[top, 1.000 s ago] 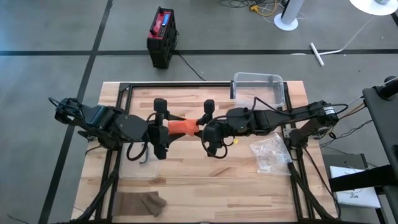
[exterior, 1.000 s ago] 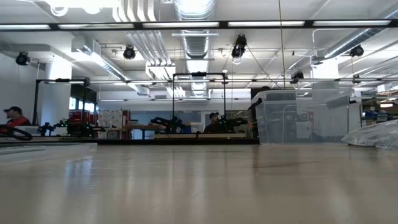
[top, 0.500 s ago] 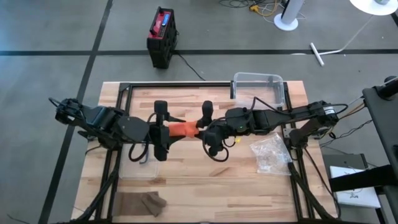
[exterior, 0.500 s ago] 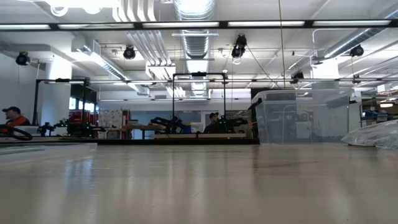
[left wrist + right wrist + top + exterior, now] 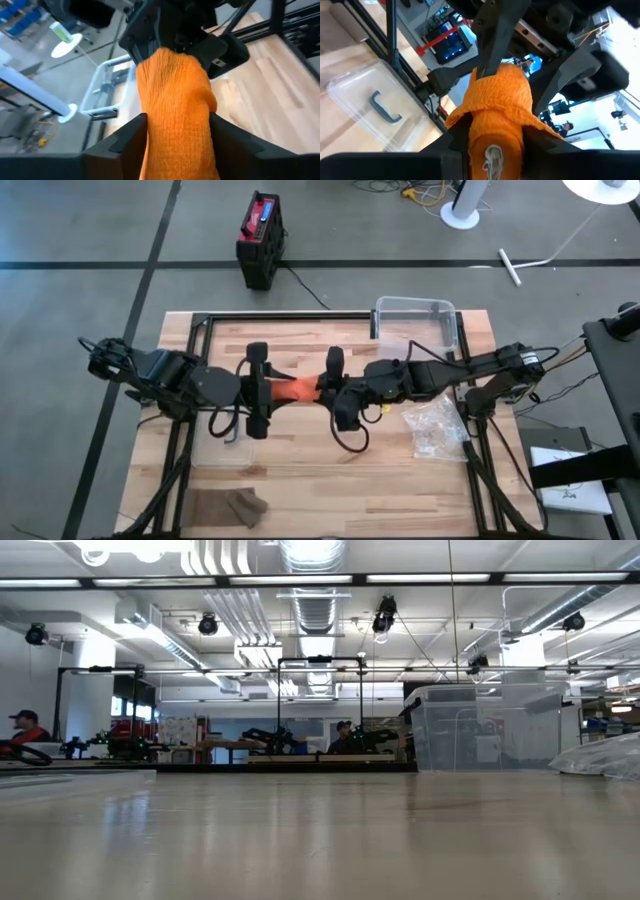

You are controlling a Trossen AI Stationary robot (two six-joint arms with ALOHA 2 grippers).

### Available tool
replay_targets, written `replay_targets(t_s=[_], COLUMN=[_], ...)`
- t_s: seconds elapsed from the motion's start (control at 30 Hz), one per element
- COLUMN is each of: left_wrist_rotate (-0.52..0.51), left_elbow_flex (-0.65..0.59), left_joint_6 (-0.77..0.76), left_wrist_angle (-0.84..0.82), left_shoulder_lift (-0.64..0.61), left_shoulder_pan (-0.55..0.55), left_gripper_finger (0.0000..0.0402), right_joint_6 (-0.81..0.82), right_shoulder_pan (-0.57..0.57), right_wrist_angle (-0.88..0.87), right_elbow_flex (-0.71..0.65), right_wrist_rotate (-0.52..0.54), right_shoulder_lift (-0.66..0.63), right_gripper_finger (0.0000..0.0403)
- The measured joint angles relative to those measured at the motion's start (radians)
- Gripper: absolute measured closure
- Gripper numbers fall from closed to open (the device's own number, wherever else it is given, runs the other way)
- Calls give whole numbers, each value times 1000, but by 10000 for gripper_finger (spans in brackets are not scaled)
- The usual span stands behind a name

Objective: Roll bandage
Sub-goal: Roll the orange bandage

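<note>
- 1 wooden table [image 5: 300, 470] fills the middle of the high view, with the 2 dark arms reaching in from the frame's left and right edges and meeting near its centre.
- 1 clear bin [image 5: 415, 320] stands at the table's upper right in the high view; 1 flat clear lid [image 5: 225, 448] with a dark handle lies lower left, under the left arm.
- 1 crinkled clear bag [image 5: 432, 428] lies right of centre, and 1 brown cloth [image 5: 230, 505] lies at the lower left edge of the table.
- 1 orange bandage [image 5: 296, 388] hangs in the air at the frame's centre, stretched between the 2 grippers and clear of the tabletop.
- The left gripper [image 5: 262, 389] is clamped on 1 end of it; in the left wrist view the bandage [image 5: 175, 107] fills the gap between the 2 dark fingers [image 5: 125, 142].
- The right gripper [image 5: 328, 387] is clenched on the other end; the right wrist view shows the bandage [image 5: 497, 112] wrapped in layers between its fingers [image 5: 452, 137].
- Judging by its crinkled weave and folds, the bandage is light, soft and stretchy, not fragile. It should sag or unwind if slack, so I would hold it at both ends under gentle tension.
</note>
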Motion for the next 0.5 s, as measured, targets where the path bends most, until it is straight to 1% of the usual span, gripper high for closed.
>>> replay_targets(t_s=[0.13,0.3,0.43,0.5], left_wrist_rotate=[54,60,62,83], left_elbow_flex=[0,1,1,0], left_joint_6=[-26,-23,-16,-7], left_wrist_angle=[-5,0,-11,-18], left_shoulder_lift=[-1,-1,-3,-4], left_shoulder_pan=[7,8,9,9], left_gripper_finger=[241,266,273,273], right_joint_6=[-42,-59,-62,-72], right_shoulder_pan=[23,31,31,32], right_wrist_angle=[8,18,35,49], right_elbow_flex=[0,0,2,2], right_wrist_rotate=[20,29,29,30], right_shoulder_lift=[0,8,37,49], right_gripper_finger=[310,310,300,297])
